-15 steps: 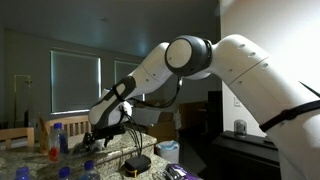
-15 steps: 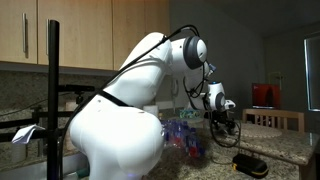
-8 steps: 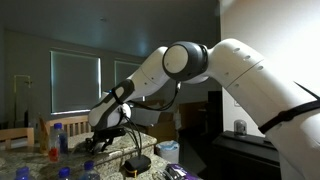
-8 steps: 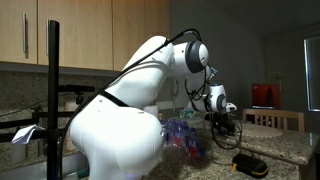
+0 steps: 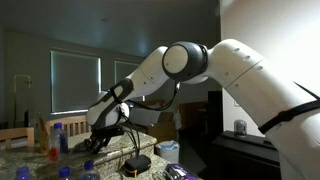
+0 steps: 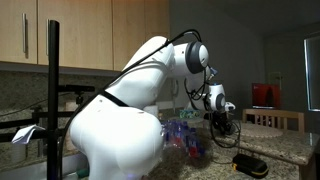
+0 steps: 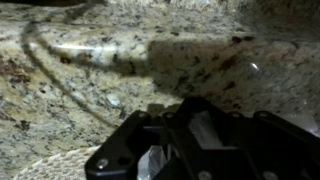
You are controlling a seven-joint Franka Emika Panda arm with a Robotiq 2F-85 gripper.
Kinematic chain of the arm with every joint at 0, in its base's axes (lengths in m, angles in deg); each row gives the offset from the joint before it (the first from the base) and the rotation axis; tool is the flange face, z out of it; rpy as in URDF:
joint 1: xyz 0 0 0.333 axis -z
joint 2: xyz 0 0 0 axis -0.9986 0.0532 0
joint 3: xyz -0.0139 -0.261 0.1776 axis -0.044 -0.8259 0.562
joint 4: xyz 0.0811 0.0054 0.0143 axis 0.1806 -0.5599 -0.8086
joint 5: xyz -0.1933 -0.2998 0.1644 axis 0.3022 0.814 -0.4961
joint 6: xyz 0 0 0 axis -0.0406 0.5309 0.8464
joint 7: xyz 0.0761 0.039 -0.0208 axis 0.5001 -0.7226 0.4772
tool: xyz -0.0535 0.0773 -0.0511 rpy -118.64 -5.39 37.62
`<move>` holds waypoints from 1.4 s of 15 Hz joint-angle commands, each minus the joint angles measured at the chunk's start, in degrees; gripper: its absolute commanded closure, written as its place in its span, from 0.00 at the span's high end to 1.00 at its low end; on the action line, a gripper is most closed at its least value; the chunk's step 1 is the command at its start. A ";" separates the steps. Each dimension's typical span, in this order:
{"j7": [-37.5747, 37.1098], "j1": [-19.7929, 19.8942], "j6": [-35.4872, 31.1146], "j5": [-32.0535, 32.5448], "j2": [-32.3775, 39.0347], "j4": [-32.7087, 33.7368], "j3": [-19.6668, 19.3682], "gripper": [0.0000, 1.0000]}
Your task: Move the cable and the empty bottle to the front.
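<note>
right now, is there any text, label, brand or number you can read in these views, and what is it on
No text can be read in any view.
Bottles with blue caps: labels too small and dark to read.
White tag on the black pole: blurred, no letters to make out.
Wrist view: only the granite counter, a woven placemat, the cable's shadow, the hand and a clear plastic thing at its fingers; no marking shows on them.

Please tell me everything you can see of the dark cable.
The cable is thin, dark and looks flexible. It hangs in a loop from the arm near the gripper. Whether the fingers hold it cannot be told.
</note>
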 commanded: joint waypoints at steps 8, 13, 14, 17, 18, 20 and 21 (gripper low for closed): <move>9.86 2.97 -4.39 -0.99 -13.03 -9.62 3.77 0.07; 21.76 8.75 -7.90 -7.30 -25.78 -19.70 9.57 0.07; 25.53 10.42 -7.95 -10.64 -28.58 -22.06 10.92 0.07; 37.51 14.59 -6.08 -22.28 -36.50 -27.89 13.43 0.07; 41.67 15.40 -4.79 -26.47 -39.25 -29.80 13.43 0.07; 50.14 15.91 -0.71 -34.87 -44.79 -33.60 11.96 0.07; 53.90 15.89 1.86 -38.36 -47.53 -35.71 10.66 0.07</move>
